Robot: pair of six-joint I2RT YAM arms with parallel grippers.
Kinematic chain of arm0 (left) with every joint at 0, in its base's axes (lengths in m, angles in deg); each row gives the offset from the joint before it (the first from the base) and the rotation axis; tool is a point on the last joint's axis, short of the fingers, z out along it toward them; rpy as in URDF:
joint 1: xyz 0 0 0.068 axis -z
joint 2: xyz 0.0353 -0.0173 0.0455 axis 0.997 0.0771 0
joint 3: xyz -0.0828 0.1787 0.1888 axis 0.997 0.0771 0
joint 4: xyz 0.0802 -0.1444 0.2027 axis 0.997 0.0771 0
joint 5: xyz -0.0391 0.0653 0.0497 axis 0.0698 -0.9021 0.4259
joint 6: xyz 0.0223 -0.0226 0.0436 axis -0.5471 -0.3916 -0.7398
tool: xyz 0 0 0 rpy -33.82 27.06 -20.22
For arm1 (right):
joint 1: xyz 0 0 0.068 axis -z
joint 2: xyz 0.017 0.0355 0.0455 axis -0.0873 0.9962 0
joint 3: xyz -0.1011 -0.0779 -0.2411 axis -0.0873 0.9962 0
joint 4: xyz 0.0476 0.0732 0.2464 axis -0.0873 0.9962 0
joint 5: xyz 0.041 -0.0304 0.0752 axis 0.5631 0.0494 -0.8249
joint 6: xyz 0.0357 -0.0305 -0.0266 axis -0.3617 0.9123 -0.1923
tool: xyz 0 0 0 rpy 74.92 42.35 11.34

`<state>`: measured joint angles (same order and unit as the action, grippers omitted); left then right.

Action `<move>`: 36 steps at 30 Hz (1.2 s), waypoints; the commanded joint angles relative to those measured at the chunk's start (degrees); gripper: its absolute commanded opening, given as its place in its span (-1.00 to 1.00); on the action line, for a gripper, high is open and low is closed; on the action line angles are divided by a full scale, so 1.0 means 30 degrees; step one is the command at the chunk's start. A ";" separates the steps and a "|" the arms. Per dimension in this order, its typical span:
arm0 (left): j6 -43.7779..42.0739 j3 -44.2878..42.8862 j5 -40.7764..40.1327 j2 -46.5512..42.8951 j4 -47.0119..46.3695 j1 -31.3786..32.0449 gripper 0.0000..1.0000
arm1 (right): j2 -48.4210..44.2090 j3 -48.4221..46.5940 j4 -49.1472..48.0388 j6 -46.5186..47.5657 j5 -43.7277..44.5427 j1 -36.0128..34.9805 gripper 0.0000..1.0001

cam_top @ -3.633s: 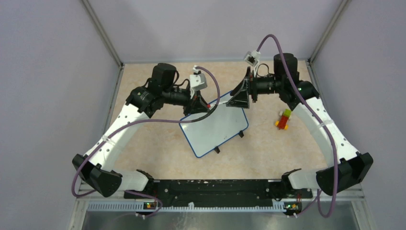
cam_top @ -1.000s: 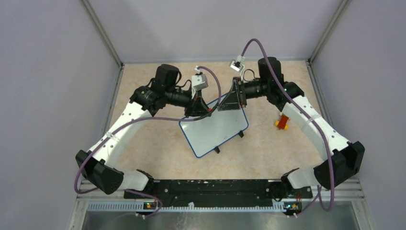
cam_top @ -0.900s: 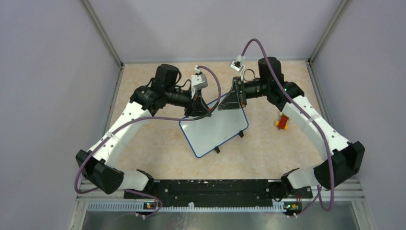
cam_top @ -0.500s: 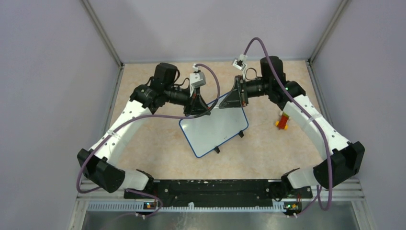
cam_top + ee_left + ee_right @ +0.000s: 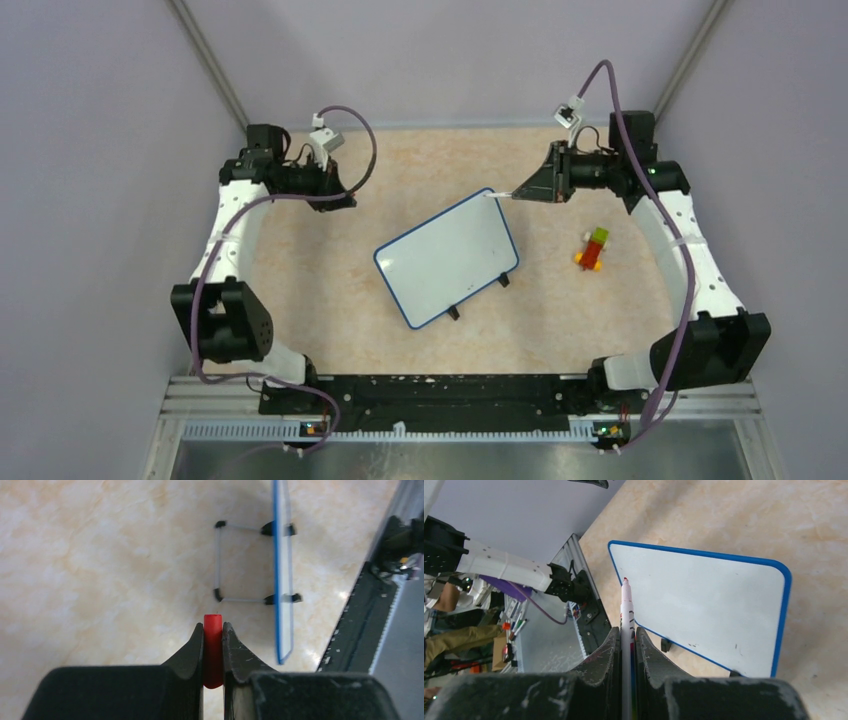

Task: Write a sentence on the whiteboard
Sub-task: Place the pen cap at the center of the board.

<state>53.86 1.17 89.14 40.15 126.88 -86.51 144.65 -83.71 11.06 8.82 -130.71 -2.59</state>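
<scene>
The whiteboard (image 5: 447,258) stands tilted at mid-table with a blue rim and a blank white face (image 5: 704,605); no sentence shows on it. My right gripper (image 5: 525,190) hovers just past the board's far right corner, shut on a white marker pen (image 5: 626,610) whose bare red tip (image 5: 625,580) points over the board. My left gripper (image 5: 343,198) is far off at the back left, shut on the pen's red cap (image 5: 213,650). From there the board (image 5: 282,570) appears edge-on, with its wire stand (image 5: 219,562) behind it.
A small toy of coloured bricks (image 5: 592,249) lies to the right of the board. The arms' black base rail (image 5: 440,390) runs along the near edge. Grey walls and metal posts close in the back and sides.
The two grippers were close together over the board's far edge. They have pulled apart, the left swinging far to the back left with the red cap and the right moving right with the uncapped pen.
</scene>
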 commanded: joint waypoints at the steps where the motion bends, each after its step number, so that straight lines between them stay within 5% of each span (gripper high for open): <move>1: -0.2376 0.0147 -0.4046 0.1880 0.0733 -0.1179 -1.00 | -0.1343 -0.0081 -0.0089 0.0460 0.1782 0.0555 -1.00; 6: -0.1825 0.2683 -0.8760 0.2907 -0.1989 -0.1300 -0.96 | -0.1501 -0.0082 0.0618 0.1565 0.1531 0.0583 -1.00; 12: -0.1805 0.4409 -1.0754 0.4166 -0.4042 -0.1302 -0.82 | -0.1449 0.0388 0.0161 0.1446 0.1330 0.0560 -1.00; 29: -0.2150 0.6114 -1.0408 0.5906 -0.4966 -0.1272 -0.27 | -0.1974 0.2044 0.1951 0.4880 0.1982 0.0550 -1.00; 36: -0.1670 0.4058 -0.7993 0.5343 -0.2439 -0.1271 0.04 | -0.2000 0.2146 0.2696 0.6023 0.1602 0.0550 -1.00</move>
<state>48.04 18.38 59.40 57.88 114.44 -90.42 140.87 -77.40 18.06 23.24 -124.42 -1.08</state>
